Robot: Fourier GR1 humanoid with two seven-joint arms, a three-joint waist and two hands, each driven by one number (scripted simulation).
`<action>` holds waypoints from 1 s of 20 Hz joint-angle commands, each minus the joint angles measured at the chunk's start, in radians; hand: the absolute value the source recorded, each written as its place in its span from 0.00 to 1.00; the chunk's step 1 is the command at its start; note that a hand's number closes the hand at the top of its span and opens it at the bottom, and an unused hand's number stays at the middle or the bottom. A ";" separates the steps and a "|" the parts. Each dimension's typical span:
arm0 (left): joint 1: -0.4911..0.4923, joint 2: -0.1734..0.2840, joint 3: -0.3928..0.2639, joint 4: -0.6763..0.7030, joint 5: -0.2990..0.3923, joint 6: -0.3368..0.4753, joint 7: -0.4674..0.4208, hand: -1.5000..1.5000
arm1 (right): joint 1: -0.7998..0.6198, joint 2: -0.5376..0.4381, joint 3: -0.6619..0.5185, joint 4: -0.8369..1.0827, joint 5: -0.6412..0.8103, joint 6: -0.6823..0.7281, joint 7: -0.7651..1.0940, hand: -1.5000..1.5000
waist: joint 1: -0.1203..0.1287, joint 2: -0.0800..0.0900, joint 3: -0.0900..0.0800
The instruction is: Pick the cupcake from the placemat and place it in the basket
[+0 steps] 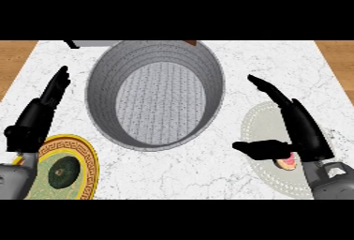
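Cupcake sits on the placemat at four o'clock on the bench, pink top peeking out under the right robot hand. That hand is spread above it, fingers straight, thumb reaching in beside the cake, nothing grasped. Basket at twelve, big and grey, holds nothing. At eight o'clock a gold-rimmed plate carries a dark green round item. Left robot hand rests at nine, fingers straight, released.
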 commanded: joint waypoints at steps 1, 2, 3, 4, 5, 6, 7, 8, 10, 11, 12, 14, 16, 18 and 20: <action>-0.001 -0.010 0.000 0.010 0.003 -0.001 -0.001 0.50 | -0.086 -0.243 0.009 -0.029 0.068 0.209 0.196 0.00 | -0.004 -0.002 -0.004; -0.014 -0.013 -0.013 0.006 -0.005 -0.003 0.007 0.50 | -0.104 -0.292 0.028 -0.035 0.054 0.290 0.211 0.00 | -0.003 0.001 -0.003; -0.019 -0.015 -0.006 0.004 -0.006 0.007 0.011 0.50 | -0.135 -0.323 0.050 -0.055 0.040 0.363 0.246 0.00 | 0.009 0.000 -0.004; -0.006 -0.026 -0.026 0.017 -0.021 0.005 -0.013 0.50 | -0.161 -0.350 0.045 -0.056 -0.007 0.436 0.273 0.00 | 0.015 0.007 -0.002; -0.008 -0.012 -0.003 0.006 0.005 -0.010 -0.003 0.50 | -0.163 -0.372 0.069 -0.081 -0.038 0.503 0.311 0.00 | 0.020 0.003 -0.002; -0.023 -0.023 -0.018 0.018 -0.017 0.002 -0.005 0.50 | -0.178 -0.396 0.067 -0.080 -0.080 0.568 0.326 0.00 | 0.014 0.009 0.001; -0.006 -0.002 -0.001 -0.008 0.004 -0.018 0.003 0.50 | -0.196 -0.408 0.066 -0.096 -0.129 0.623 0.372 0.00 | 0.030 0.005 0.002; 0.011 -0.010 -0.006 0.000 -0.009 -0.011 -0.028 0.50 | -0.209 -0.428 0.061 -0.126 -0.178 0.680 0.397 0.00 | 0.024 0.005 0.002; -0.043 -0.003 0.019 0.047 0.002 -0.026 -0.025 0.50 | -0.262 -0.440 0.037 -0.126 -0.290 0.772 0.479 0.00 | 0.016 0.012 0.003; -0.031 -0.001 0.026 0.032 0.025 -0.048 -0.022 0.50 | -0.277 -0.463 0.002 -0.091 -0.333 0.815 0.474 0.00 | 0.023 0.013 0.006; 0.007 -0.025 -0.008 -0.009 -0.009 -0.020 -0.018 0.50 | -0.325 -0.444 0.000 -0.065 -0.364 0.847 0.519 0.00 | 0.037 0.012 0.006; -0.046 -0.046 -0.013 0.001 -0.026 0.001 0.038 0.50 | -0.290 -0.451 0.023 -0.096 -0.379 0.885 0.563 0.00 | 0.020 0.011 0.008; -0.040 -0.017 0.026 0.046 0.000 -0.068 -0.022 0.50 | -0.303 -0.411 0.003 0.007 -0.352 0.915 0.532 0.00 | 0.026 0.015 0.008; 0.017 -0.030 0.021 -0.015 -0.025 -0.043 -0.013 0.50 | -0.304 -0.437 -0.053 -0.023 -0.424 0.966 0.586 0.00 | 0.024 0.012 0.008; 0.012 -0.057 0.020 0.004 -0.041 -0.047 -0.043 0.50 | -0.215 -0.403 -0.032 -0.059 -0.328 0.946 0.542 0.00 | 0.018 0.012 0.009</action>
